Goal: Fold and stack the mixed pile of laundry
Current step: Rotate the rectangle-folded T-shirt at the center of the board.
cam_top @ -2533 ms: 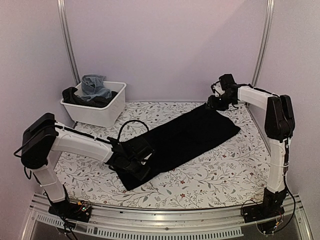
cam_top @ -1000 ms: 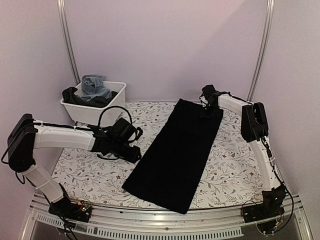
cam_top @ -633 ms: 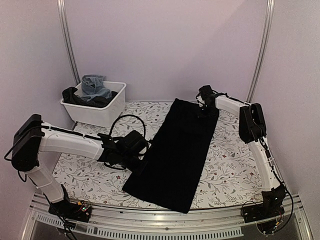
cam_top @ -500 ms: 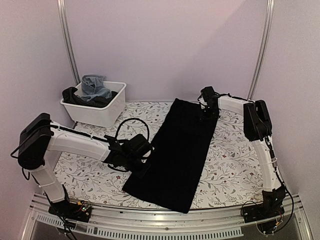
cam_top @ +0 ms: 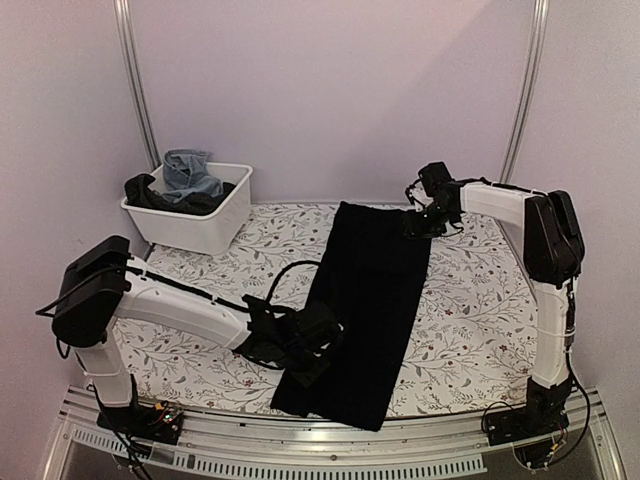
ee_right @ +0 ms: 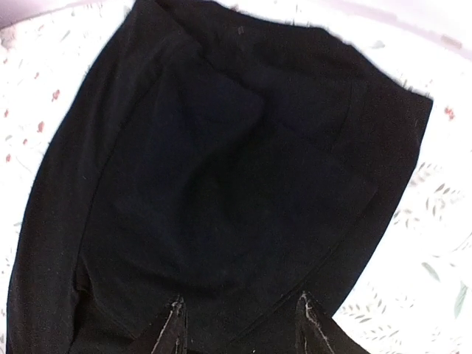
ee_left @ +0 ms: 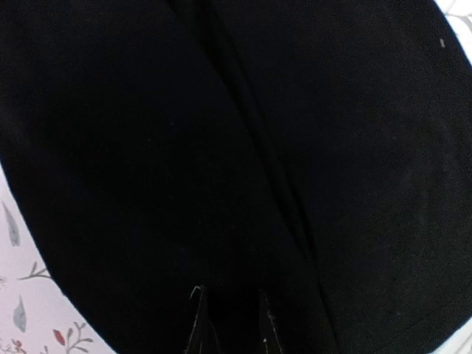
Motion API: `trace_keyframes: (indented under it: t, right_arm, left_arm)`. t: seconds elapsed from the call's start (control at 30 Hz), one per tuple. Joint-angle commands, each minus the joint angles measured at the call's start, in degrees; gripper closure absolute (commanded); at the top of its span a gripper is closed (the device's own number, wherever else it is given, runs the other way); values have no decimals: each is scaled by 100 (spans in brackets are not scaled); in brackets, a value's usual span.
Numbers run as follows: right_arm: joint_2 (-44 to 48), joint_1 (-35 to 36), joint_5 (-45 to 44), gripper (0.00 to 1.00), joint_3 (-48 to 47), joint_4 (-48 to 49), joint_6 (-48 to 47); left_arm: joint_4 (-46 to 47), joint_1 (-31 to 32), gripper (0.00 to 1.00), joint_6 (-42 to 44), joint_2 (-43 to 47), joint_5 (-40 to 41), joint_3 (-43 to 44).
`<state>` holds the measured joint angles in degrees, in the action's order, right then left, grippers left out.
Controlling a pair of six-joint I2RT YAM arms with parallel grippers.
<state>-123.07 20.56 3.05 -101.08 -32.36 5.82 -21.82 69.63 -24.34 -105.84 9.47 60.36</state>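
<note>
**Black cloth runs near to far, one tool at each end**

Black cloth (cam_top: 372, 290) lies spread on the flowered worktop (cam_top: 470, 320) as a long strip. Its long axis runs from the near edge toward the far wall, and the far end leans a little to the right. The rest of the laundry, light blue jeans (cam_top: 190, 172) and dark clothes (cam_top: 145, 190), sits in the white bin (cam_top: 205, 228) at the far left, well apart from the strip.

The left tool (cam_top: 315, 340) is low over the near part of the strip, on its left long edge. Its wrist view shows mostly black fabric, with a raised crease leading away from the fingertips. The jaws stand narrow. With black on black, I cannot tell whether any fabric is pinched between them.

The right tool (cam_top: 424, 222) hovers at the far right corner. Its jaws stand wide, and the cloth lies flat and unheld below and between them.

So the strip stretches away from the left tool and toward the right one, and each arm is nearer one short end. The left tool is on the left long edge and the right tool at the right corner. A lengthwise fold would therefore probably need one tool to carry its edge sideways across the strip. An end-to-end fold would most likely fall to the left arm, bringing the near end toward the far one.
</note>
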Motion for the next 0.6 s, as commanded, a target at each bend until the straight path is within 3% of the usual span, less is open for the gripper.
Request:
trace_keyframes:
  t: [0.0,0.17,0.37,0.57]
  right_arm:
    - [-25,-4,501,53,630,90,147]
    - [-587,100,504,56,246,-4,74]
    - [-1548,302,-203,60,-487,-417,-53]
    - [-2515,628,-1071,65,-1971,-1086,-338]
  left_arm:
    - [-514,279,76,-143,-140,-646,-77]
    - [-521,-187,74,-106,553,-493,-156]
    - [-255,-1094,71,-188,1674,-229,-552]
    - [-205,-2059,70,-438,2482,177,-1118]
